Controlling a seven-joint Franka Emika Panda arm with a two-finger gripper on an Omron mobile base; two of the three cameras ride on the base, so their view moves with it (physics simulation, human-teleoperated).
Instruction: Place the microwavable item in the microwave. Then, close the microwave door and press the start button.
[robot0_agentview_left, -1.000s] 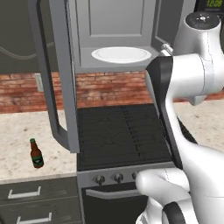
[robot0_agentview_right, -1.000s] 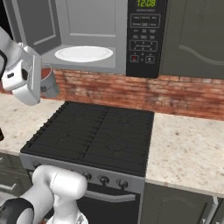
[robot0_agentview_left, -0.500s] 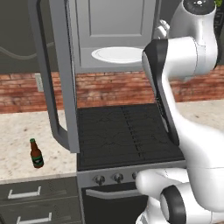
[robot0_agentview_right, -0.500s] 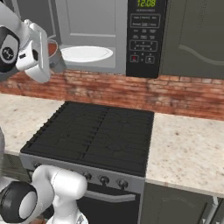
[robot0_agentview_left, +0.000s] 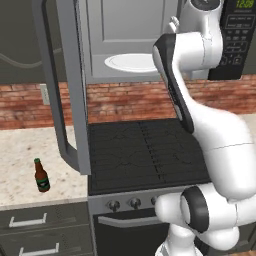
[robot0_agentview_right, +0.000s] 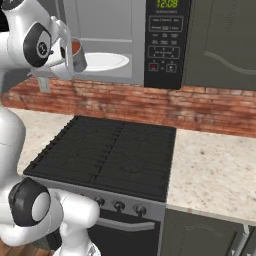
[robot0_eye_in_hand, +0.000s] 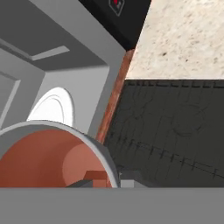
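Note:
The microwavable item, a small greyish cup (robot0_agentview_right: 76, 54) with reddish-brown contents, is held in my gripper (robot0_agentview_right: 70, 50), which is shut on it. It hangs tilted in front of the left part of the microwave's open cavity (robot0_agentview_left: 125, 30), level with the white turntable plate (robot0_agentview_right: 106, 61). In the hand view the cup (robot0_eye_in_hand: 43, 157) sits close at the lower left, with the plate (robot0_eye_in_hand: 52, 107) just beyond it. The microwave door (robot0_agentview_left: 60, 85) stands swung open to the left. The black control panel (robot0_agentview_right: 165, 40) shows green digits.
A black stove top (robot0_agentview_right: 110, 155) lies under the microwave, with a brick wall (robot0_agentview_right: 150, 102) behind it. A brown green-labelled bottle (robot0_agentview_left: 41, 176) stands on the speckled counter (robot0_agentview_left: 25, 155) left of the stove. More counter (robot0_agentview_right: 215, 170) lies to the right.
The arm has risen and carried the cup up from near the microwave's lower left edge to the mouth of the microwave cavity. The door and the bottle have stayed put.

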